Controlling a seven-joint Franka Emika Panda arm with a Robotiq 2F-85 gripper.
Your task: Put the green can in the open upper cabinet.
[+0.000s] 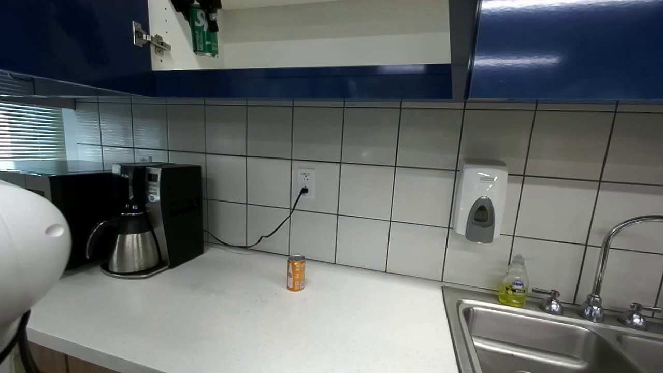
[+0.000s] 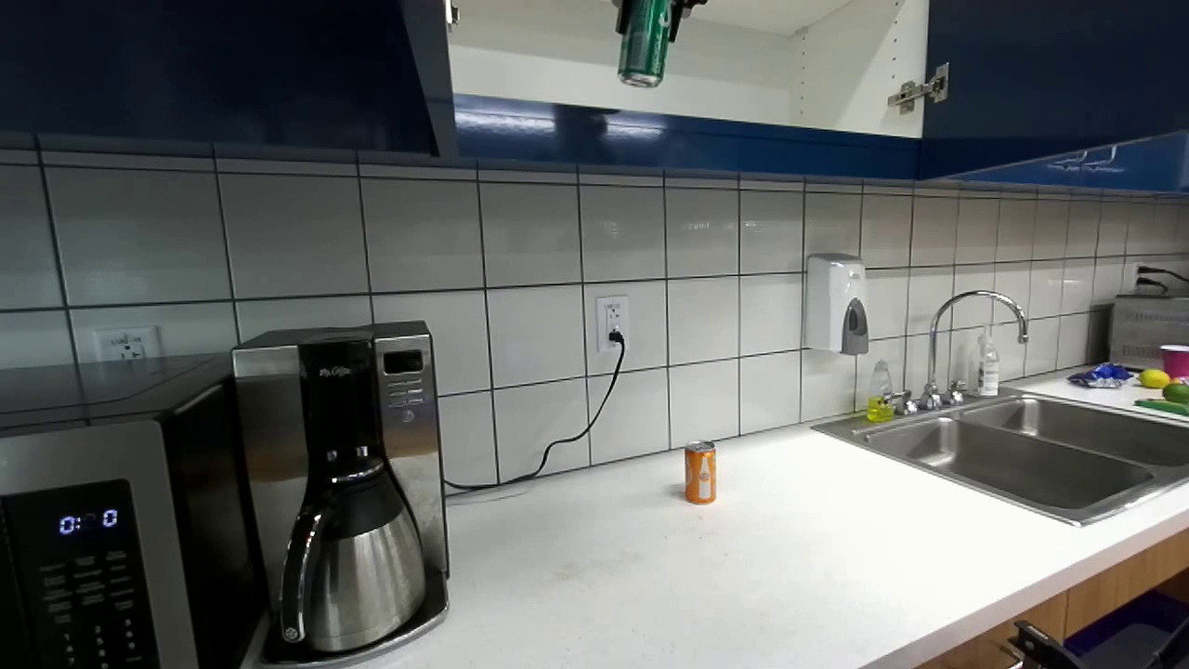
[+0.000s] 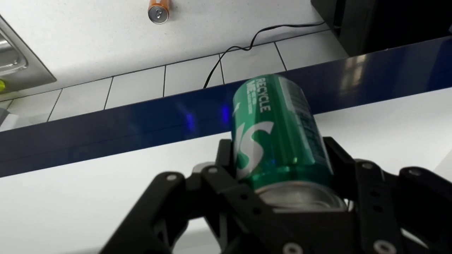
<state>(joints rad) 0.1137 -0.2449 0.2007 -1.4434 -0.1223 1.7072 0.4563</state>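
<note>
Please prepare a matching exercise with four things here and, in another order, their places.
1. green cylindrical drink can
2. orange cylindrical drink can
3. white plastic soap dispenser
4. clear bottle of yellow liquid

A. on the tiled wall
B. on the steel sink rim
C. on the white counter
D. in the black gripper

Pairs: 1-D; 2-C; 3-A; 4-B

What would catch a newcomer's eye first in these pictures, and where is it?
The green can, clamped between black jaws at the open upper cabinet, probably stands out first. Below, the orange can sits bright on the white counter. A bottle of yellow liquid on the back ledge of the sink may come next.
</note>
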